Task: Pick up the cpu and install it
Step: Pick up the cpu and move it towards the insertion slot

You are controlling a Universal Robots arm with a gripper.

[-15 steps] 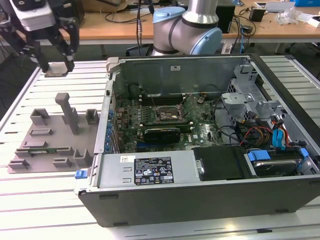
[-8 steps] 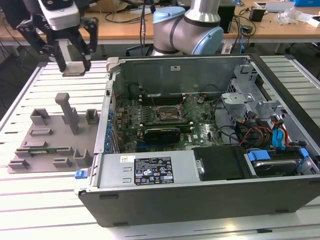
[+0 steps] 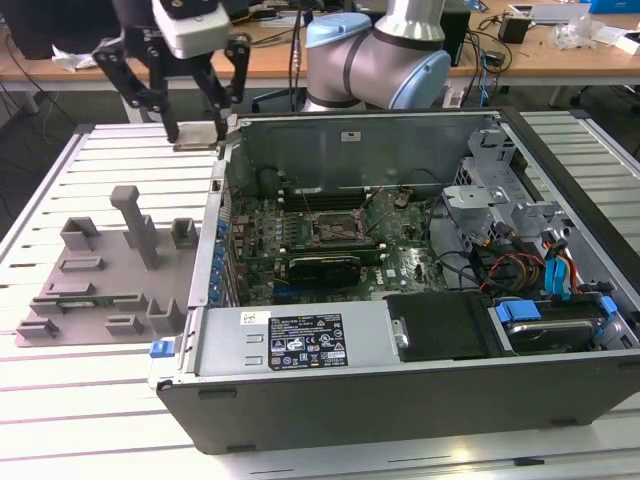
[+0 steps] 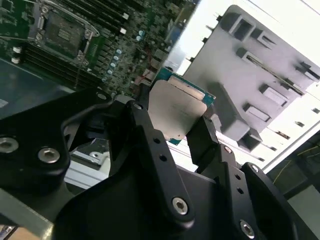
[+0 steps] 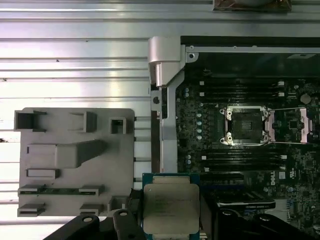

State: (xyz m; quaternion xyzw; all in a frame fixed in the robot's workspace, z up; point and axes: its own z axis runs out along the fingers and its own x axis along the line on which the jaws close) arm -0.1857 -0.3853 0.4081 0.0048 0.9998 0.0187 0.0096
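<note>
We see the pincer [image 4: 173, 121] clamped on opposite edges of the cpu [image 5: 171, 202], held aloft well apart from the open socket [image 5: 246, 126]; we judge the chip light, stiff, slick-topped and fragile underneath, so an edge hold suits it.
</note>
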